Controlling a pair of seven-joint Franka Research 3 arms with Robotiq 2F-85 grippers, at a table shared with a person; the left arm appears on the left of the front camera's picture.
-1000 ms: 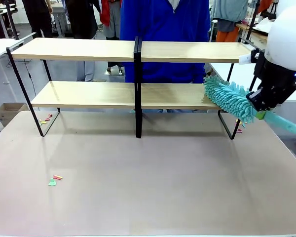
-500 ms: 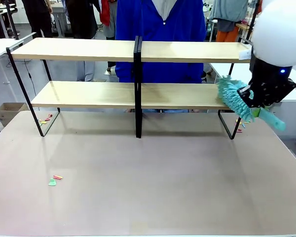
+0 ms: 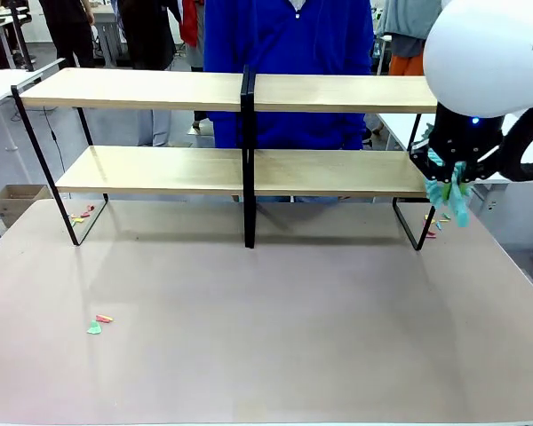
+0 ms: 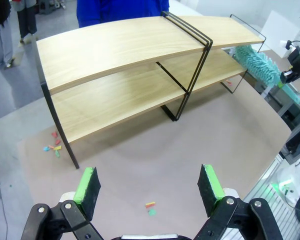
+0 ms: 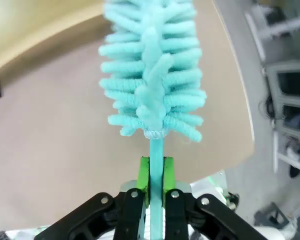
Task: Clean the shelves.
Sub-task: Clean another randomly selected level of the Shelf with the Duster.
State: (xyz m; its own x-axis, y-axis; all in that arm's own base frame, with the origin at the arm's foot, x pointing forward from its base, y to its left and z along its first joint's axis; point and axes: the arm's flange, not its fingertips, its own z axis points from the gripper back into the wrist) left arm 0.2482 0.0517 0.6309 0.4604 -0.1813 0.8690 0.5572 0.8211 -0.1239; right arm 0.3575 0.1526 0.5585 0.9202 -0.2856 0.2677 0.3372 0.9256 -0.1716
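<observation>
Grey-brown worktop (image 3: 275,328) carries the shelves (image 3: 240,169) along its far side, with a person in blue (image 3: 289,53) standing behind them. At the right end of the lower board hangs the right tool (image 3: 449,182), clamped narrow on the handle of a turquoise duster (image 5: 152,80), whose fluffy head sits just beside that end of the shelves. Nearer the robot, the left tool (image 4: 149,187) hovers above the worktop with its green pads (image 4: 87,187) spread wide, well apart from the shelves. Small coloured scraps (image 3: 98,324) lie on the worktop at the left.
</observation>
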